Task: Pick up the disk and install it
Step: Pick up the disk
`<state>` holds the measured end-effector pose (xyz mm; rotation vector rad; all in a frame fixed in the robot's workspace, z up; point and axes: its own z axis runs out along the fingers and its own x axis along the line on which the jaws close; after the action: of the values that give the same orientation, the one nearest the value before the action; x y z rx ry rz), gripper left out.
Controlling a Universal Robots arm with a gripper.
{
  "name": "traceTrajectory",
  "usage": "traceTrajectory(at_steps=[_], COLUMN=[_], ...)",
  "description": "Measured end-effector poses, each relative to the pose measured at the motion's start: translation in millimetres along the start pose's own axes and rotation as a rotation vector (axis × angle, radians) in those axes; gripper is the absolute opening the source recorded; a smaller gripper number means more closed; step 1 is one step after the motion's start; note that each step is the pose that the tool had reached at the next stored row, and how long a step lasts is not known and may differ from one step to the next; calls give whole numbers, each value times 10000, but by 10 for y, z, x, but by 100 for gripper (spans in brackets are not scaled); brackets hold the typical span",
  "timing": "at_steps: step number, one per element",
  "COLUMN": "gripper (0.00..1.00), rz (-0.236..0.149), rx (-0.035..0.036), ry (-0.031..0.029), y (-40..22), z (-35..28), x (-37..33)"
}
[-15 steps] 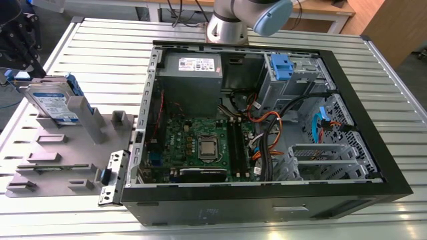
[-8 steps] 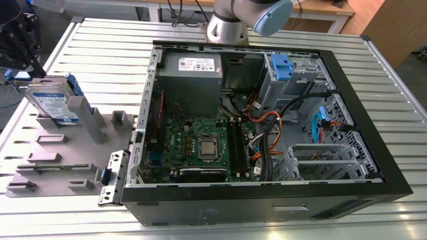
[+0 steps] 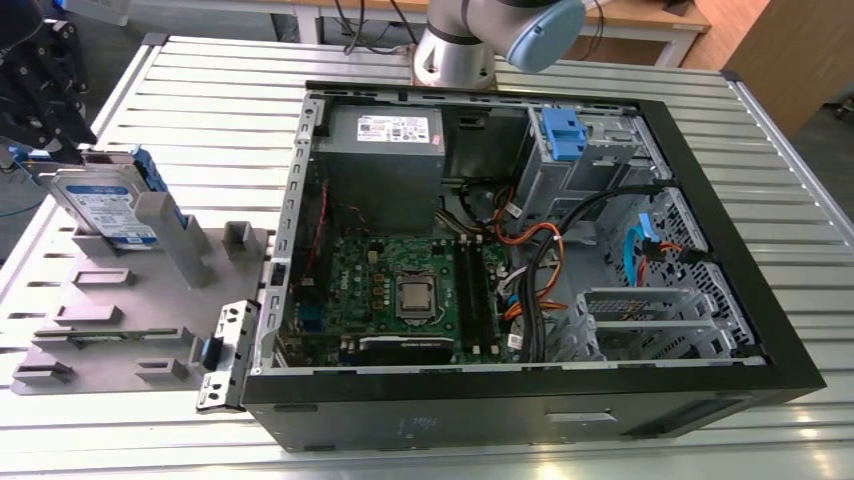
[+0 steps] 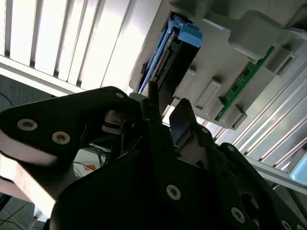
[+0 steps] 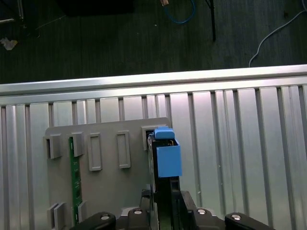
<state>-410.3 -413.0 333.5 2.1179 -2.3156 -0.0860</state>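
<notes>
A slatted metal worktop [image 3: 200,90] carries everything. On it, toward the exterior view's right, lies a black computer case [image 3: 534,425] with its side off, showing a green motherboard [image 3: 400,290], a grey power supply [image 3: 387,135], bundled cables [image 3: 534,250] and a blue-fronted drive bay [image 3: 561,135]. The arm [image 3: 487,35] rises at the far edge of the worktop, behind the case.

Just beside the case, on the exterior view's left, a grey holder plate [image 3: 134,310] with raised blocks and slots rests flat on the slats. It also shows in both wrist views [image 5: 108,187] [image 4: 225,52], with a green circuit strip [image 5: 74,177] [image 4: 244,81] lying in one of its slots.

The black gripper [image 3: 60,150] hangs over the far corner of that plate, right at the disk's upper edge. In both wrist views [image 5: 165,203] [image 4: 168,108] its jaws stand on either side of the disk's near end. They are opening to release it.

The disk [image 3: 100,205] stands on edge in a slot of the holder plate, leaning slightly. Its white-and-blue label faces the exterior camera, and it stands outside the case. Its blue bracket shows edge-on in both wrist views [image 5: 168,158] [image 4: 177,57].
</notes>
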Motion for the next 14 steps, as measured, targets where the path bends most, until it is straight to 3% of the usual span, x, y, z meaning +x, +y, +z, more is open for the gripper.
traceTrajectory(at_steps=[1,2,4,9,10,14], gripper=[41,41,53,64,71,71], rz=[0,0,0,0,0,-20], rx=[0,0,0,0,0,15], ry=[0,0,0,0,0,-2], y=[0,0,0,0,0,7], z=[0,0,0,1,1,22], x=[0,0,0,0,0,1])
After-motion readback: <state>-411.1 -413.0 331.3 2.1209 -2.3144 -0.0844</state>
